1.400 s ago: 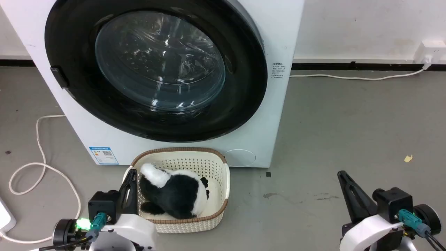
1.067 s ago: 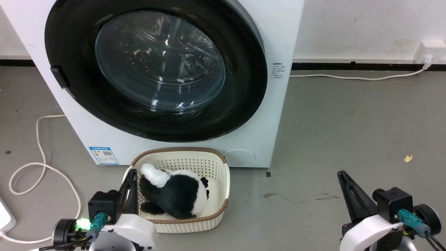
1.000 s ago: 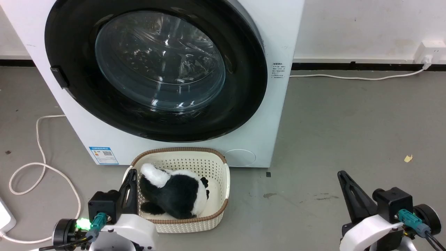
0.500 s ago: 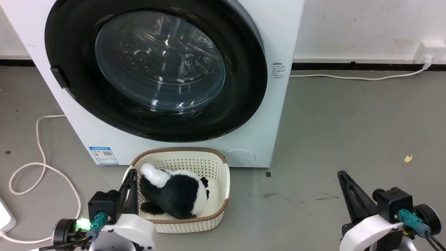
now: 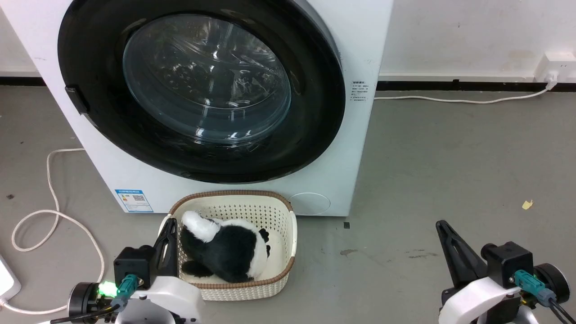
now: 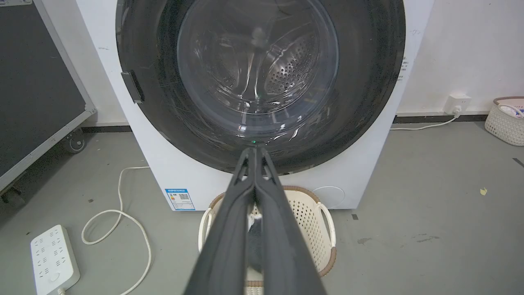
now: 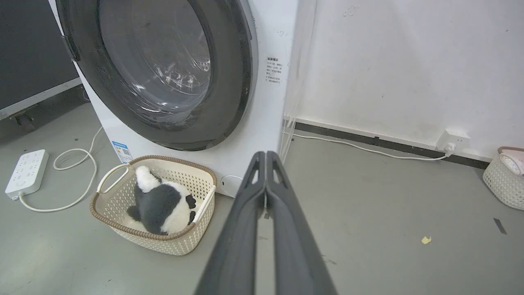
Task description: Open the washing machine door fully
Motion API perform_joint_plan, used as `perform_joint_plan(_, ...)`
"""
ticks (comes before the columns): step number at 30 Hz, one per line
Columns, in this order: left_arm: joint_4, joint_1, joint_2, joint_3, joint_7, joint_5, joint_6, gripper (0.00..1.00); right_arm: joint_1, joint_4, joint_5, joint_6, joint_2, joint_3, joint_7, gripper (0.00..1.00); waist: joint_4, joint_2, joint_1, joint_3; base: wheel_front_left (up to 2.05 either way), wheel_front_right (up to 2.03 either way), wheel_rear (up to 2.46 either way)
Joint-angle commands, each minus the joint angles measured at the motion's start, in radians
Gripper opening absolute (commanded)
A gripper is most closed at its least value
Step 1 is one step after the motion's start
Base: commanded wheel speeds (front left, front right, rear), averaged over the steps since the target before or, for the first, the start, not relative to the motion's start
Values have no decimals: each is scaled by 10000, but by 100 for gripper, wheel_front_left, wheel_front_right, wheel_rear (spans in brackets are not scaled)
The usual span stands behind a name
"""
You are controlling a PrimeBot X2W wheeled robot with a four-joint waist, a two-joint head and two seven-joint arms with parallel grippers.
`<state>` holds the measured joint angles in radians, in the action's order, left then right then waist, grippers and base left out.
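The white washing machine stands before me with its round door closed flat against the front: a glossy black ring around bulging clear glass. A small dark latch tab sits on the ring's left edge. The left wrist view looks straight at the door and the right wrist view sees the door at an angle. My left gripper rests low at the lower left, fingers pressed together, holding nothing. My right gripper rests at the lower right, also shut and holding nothing. Both are well short of the door.
A cream basket holding a black-and-white plush toy sits on the floor right under the door. A white cable loops on the left, near a power strip. Another basket stands far right by the wall socket.
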<state>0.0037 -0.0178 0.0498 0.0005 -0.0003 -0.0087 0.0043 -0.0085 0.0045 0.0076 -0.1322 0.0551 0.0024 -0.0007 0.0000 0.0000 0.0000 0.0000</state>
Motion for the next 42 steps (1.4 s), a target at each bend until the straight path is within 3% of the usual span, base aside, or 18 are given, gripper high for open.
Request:
perform_joint_plan(1,-37,178,4,-5,3,87,-43,0,85,-45,-76,15,-49,-24,7,0,0,0,0,0,0,0,0)
perform_joint_plan(2,-37,178,4,-5,3,87,-43,0,85,-45,-76,15,-49,-24,7,0,0,0,0,0,0,0,0)
perform_joint_plan(3,0,1,0,-4,-2,0,0,100,1,0,2,0,0,1,-2,100,0,0,0,0,0,0,0)
perform_joint_plan(30,-63,-98,9,-416,-493,-18,246,100,-102,-67,243,3,20,-218,-492,100,127,0,1,412,0,0,0)
perform_joint_plan(42,-222,-380,4,-730,-744,-81,484,100,-760,-305,732,4,568,-304,-566,100,421,0,1,1122,0,0,0)
